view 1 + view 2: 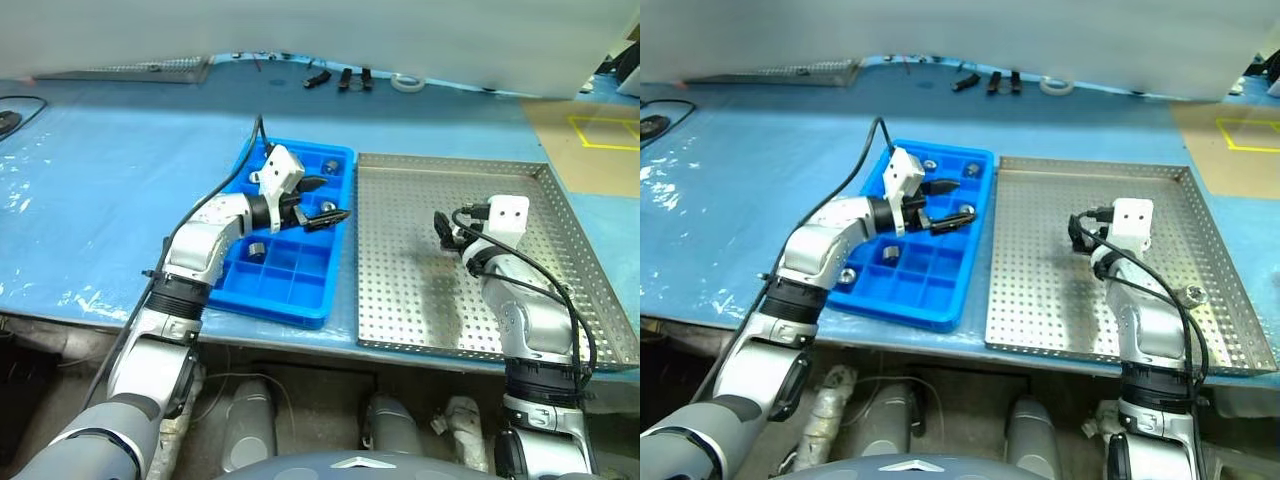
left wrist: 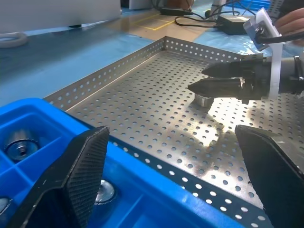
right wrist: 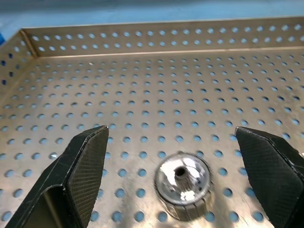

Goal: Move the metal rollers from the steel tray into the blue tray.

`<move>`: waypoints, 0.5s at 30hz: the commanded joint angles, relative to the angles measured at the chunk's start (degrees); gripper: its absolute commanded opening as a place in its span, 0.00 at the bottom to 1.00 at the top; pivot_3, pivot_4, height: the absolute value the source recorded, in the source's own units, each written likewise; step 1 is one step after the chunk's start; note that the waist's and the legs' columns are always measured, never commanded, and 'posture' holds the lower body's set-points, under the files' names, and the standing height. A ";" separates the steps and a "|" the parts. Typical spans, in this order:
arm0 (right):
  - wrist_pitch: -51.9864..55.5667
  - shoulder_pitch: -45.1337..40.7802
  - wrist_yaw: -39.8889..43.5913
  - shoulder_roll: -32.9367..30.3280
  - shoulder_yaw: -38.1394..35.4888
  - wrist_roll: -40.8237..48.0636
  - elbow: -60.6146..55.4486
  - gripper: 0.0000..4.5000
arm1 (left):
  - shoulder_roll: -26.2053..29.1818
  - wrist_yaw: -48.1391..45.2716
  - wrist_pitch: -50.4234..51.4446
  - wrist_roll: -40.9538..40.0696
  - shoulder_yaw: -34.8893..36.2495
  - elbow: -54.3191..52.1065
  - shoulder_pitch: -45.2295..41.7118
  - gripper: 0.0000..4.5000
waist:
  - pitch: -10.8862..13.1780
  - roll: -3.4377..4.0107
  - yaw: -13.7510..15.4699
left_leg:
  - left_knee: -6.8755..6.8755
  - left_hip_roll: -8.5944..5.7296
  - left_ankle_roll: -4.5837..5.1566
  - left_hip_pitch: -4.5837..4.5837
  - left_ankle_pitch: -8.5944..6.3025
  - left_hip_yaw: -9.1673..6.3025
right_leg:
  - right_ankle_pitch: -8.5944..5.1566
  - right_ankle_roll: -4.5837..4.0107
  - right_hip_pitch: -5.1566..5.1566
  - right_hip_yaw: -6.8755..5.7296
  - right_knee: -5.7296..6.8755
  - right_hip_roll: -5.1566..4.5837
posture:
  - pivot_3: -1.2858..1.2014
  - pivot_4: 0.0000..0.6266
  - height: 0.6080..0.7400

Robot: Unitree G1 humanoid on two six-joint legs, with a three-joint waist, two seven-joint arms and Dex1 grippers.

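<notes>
Blue tray (image 1: 290, 290), at nine o'clock of the steel tray (image 1: 400, 300), already holds several rollers; the left gripper (image 1: 322, 203) hangs over it, fingers spread and empty. Steel is slick: the roller (image 3: 183, 184), lying between the right gripper's (image 3: 175, 156) wide-open fingers toward six o'clock, could skid away if one fingertip lands first.

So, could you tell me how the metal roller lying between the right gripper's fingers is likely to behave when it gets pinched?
The metal roller looks polished and mirror-bright, so the right gripper may find it slippery. It stands on its flat end on the steel tray, so probably stable until tipped, then apt to roll. Solid metal: likely rigid and heavy for its size.
</notes>
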 commanded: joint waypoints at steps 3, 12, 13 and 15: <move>-1.27 0.20 -0.52 -0.20 -1.31 -0.30 0.07 1.00 | 0.03 -1.62 -1.69 -0.28 -0.45 -0.62 -2.00 0.99 | 0.00 0.00 -0.57 | 0.00 0.02 0.01 0.04 0.00 0.06 | 0.00 0.00 0.00 0.03 0.02 0.01 | 0.44 0.24 1.00; -3.19 -0.48 0.37 0.35 0.13 -1.17 4.89 1.00 | 0.86 -3.11 -0.64 -0.77 -0.53 -2.46 -1.14 0.99 | 0.00 0.00 -0.89 | 0.00 0.02 0.06 0.05 -0.03 0.12 | 0.00 0.00 0.00 0.03 0.01 0.00 | 0.45 0.24 1.00; -3.45 -0.60 0.53 0.42 0.33 -1.21 5.05 1.00 | 0.93 -3.07 -0.54 -0.77 -0.49 -2.70 -0.98 0.99 | 0.00 0.00 -0.89 | 0.00 0.02 0.06 0.05 -0.03 0.12 | 0.00 -0.01 0.00 0.03 0.01 0.00 | 0.45 0.24 1.00; -3.70 -0.92 0.65 0.69 0.47 -1.11 5.00 1.00 | 1.10 -2.93 -0.30 -0.75 -0.37 -3.03 -0.71 0.99 | 0.00 0.00 -0.91 | 0.00 0.02 0.06 0.05 -0.04 0.13 | 0.00 -0.01 0.00 0.03 0.01 0.00 | 0.45 0.24 1.00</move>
